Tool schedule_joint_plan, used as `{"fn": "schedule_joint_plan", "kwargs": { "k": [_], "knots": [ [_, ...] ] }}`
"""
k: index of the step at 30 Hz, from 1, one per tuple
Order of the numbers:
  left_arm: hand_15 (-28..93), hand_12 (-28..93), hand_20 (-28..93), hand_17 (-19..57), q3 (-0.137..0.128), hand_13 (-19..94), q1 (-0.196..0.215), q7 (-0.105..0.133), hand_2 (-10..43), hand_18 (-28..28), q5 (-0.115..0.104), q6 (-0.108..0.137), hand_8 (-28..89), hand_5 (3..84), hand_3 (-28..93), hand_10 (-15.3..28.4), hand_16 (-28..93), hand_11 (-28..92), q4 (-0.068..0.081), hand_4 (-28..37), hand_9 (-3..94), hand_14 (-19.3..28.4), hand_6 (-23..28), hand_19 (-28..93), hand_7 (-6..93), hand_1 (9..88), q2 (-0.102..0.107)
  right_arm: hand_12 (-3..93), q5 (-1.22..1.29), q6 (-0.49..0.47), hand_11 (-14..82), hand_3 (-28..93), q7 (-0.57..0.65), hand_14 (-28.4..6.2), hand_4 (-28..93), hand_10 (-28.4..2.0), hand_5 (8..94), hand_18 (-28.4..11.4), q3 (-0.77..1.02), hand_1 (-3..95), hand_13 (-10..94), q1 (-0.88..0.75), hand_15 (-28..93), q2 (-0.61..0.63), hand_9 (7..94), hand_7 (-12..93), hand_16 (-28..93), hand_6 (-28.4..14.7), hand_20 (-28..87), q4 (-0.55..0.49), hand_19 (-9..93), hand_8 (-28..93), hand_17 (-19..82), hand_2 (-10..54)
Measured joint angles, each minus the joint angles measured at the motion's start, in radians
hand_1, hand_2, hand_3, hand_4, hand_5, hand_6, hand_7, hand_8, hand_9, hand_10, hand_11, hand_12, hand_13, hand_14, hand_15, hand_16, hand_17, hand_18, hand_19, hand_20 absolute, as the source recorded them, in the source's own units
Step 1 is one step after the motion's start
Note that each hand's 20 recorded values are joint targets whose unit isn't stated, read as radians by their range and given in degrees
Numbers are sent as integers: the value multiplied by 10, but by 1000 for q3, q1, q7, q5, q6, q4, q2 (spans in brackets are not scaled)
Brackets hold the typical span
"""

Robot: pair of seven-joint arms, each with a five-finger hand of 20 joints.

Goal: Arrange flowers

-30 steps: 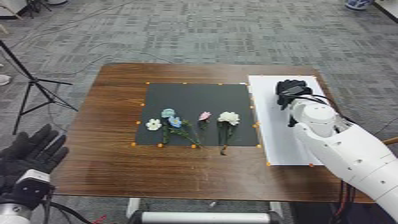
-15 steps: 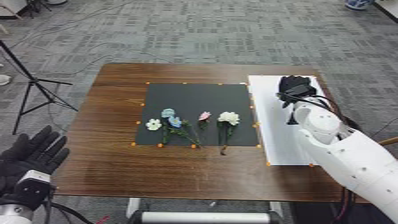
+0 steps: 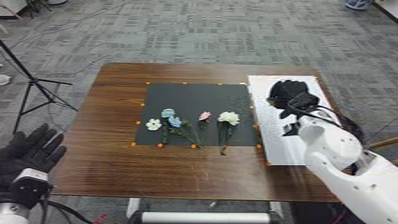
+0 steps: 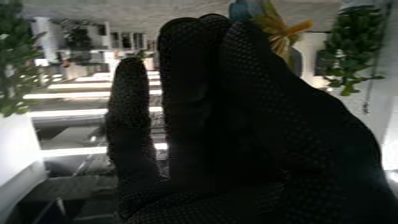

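From here I see the brown table [image 3: 178,175] first, with a dark mat [image 3: 191,97] on it and a white sheet [image 3: 284,155] just beside that, on the right. The right hand [image 3: 289,93] is at the sheet's far part, its fingers [image 4: 187,100] drawn together. The left hand [image 3: 25,157] lies open off the table's left edge. On the mat are the big white flower [image 3: 229,118], two blue flowers [image 3: 175,122], the pink flower [image 3: 204,116] and the small white flower [image 3: 154,124].
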Motion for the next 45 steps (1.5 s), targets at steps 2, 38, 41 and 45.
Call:
{"fn": "schedule_joint_plan", "kwargs": {
  "k": [2, 38, 41, 45],
  "knots": [
    [243, 134, 121, -27, -4, 223, -2, -3, 128, 110, 6, -8, -77, 390, 706, 128, -8, 167, 1, -261, 315, 133, 77, 173, 114, 282, 0, 461, -2, 5, 159, 705, -2, -43, -283, -65, 689, -210, -11, 636, 696, -24, 438, 2, 839, 221, 388, 8, 329, -7, 724, -26, 301, -95],
    [221, 140, 123, -30, -8, 221, -17, -2, 122, 114, 15, -44, -73, 383, 702, 129, 4, 139, 22, -262, 310, 133, 75, 164, 95, 275, 24, 210, -4, 16, 226, 761, -56, -85, -283, -118, 621, -222, -154, 472, 631, -63, 476, -19, 697, 184, 273, -9, 290, -46, 718, -132, 265, -95],
    [218, 140, 123, -30, -11, 221, -12, -2, 122, 114, 15, -44, -72, 383, 702, 129, 4, 138, 21, -263, 310, 133, 75, 163, 93, 274, 22, 191, -7, 5, 226, 782, -65, -98, -283, -125, 610, -224, -136, 448, 616, -71, 506, -20, 677, 178, 213, -14, 293, -51, 714, -130, 259, -95],
    [217, 140, 123, -30, -12, 220, -11, -3, 118, 114, 15, -44, -71, 383, 706, 128, 6, 136, 20, -263, 310, 133, 75, 162, 91, 265, 19, 189, -9, -6, 226, 782, -70, -98, -283, -128, 610, -224, -114, 439, 614, -80, 508, -21, 676, 174, 198, -17, 291, -58, 709, -129, 258, -95]
  ]
}}
